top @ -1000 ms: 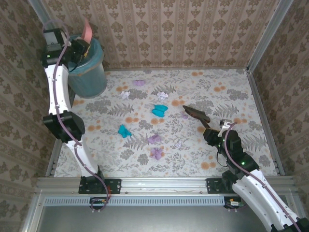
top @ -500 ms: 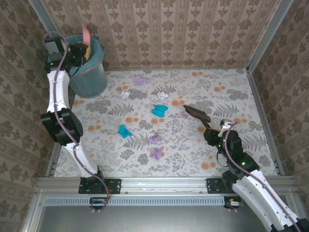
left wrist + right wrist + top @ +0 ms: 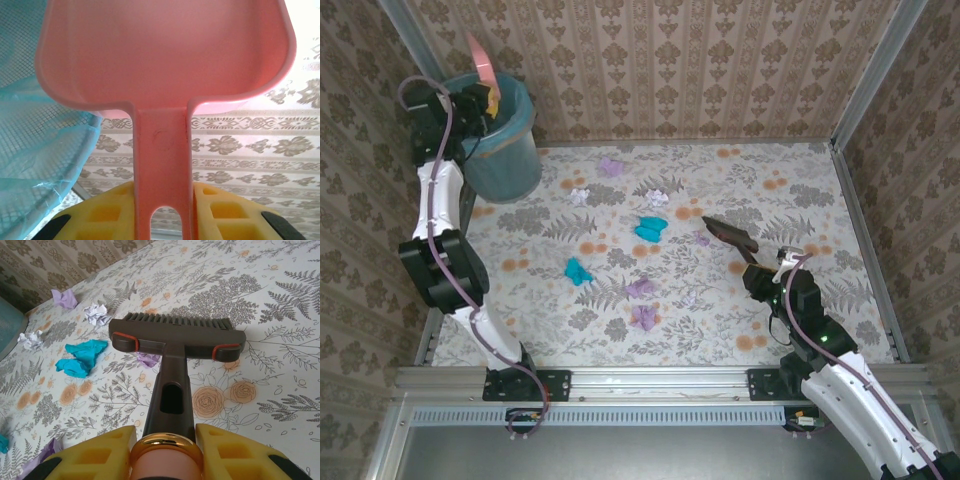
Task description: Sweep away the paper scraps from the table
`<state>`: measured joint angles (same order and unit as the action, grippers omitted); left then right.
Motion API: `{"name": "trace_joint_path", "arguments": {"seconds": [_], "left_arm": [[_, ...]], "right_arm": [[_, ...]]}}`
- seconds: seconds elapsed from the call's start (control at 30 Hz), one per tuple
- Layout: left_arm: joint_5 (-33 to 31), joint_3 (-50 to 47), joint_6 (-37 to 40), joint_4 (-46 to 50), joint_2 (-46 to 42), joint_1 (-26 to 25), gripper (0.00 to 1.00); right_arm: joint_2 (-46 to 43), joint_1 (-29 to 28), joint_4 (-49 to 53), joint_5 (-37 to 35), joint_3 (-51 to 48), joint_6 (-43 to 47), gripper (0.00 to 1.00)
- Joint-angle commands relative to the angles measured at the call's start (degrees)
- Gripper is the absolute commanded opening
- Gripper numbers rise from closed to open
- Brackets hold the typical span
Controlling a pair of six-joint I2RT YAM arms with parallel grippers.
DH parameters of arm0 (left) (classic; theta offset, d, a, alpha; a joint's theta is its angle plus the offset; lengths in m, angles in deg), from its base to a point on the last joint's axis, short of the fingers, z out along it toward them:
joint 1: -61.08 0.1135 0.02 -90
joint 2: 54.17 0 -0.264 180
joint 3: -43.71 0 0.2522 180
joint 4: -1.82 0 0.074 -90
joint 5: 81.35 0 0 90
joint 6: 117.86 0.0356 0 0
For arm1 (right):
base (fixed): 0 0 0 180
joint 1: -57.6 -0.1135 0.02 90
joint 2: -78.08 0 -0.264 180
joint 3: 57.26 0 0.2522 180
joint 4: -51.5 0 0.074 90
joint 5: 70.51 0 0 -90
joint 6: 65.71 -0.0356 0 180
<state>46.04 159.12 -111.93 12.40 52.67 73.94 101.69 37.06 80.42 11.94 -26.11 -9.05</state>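
Paper scraps [image 3: 651, 228], small crumpled wads in teal, lilac and white, lie scattered over the middle and far-left part of the counter [image 3: 800, 190], a flat surface under whitish cloth printed with grey ferns and orange flowers. None are gathered into a pile, so most of the job looks undone. The dark brown hand brush with a wide bristle head [image 3: 175, 335] sits low over the cloth near centre-right. Its bristles face bare cloth on the far side, one lilac wad [image 3: 148, 359] lies just beside the head, and a teal piece [image 3: 80, 357] lies further left. The right claw [image 3: 165, 440] is clamped on the brush handle, yellow fingers either side. This reads as a ready-to-sweep hold, waiting on a pan. The pink plastic dustpan [image 3: 165, 50] is well away at the far-left corner, raised above the rim of the teal mesh waste bin [image 3: 505, 150], with no scraps visible in its scoop. The left claw [image 3: 162, 205] is closed on the pan's handle, which runs straight up between the fingers — a grip that suits tipping the pan over the bin. Judgement: the pan must come down onto the counter beside the scraps before any stroke of the brush is useful.
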Motion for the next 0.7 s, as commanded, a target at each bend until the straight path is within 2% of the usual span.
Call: {"name": "trace_joint_path", "arguments": {"seconds": [0.0,0.2,0.5,0.67], "left_arm": [[1.32,-1.15,-4.36,-8.91,-2.08,0.6,0.0],[1.38,-1.33,-3.38,-8.77,-3.9,0.26,0.0],[3.51,-3.18,2.97,-6.75,-9.61,-2.51,0.0],[3.52,-6.29,10.58,-3.87,-15.02,-6.24,0.0]], "right_arm": [[-0.9,-0.48,-1.96,-1.89,-0.51,0.21,0.0],[-1.01,-0.47,-1.86,-2.03,-0.45,0.27,0.0],[-1.22,-0.54,-1.18,-2.94,-0.42,0.14,0.0],[-1.9,-0.49,-0.68,-3.39,-0.42,0.03,0.0]]}}
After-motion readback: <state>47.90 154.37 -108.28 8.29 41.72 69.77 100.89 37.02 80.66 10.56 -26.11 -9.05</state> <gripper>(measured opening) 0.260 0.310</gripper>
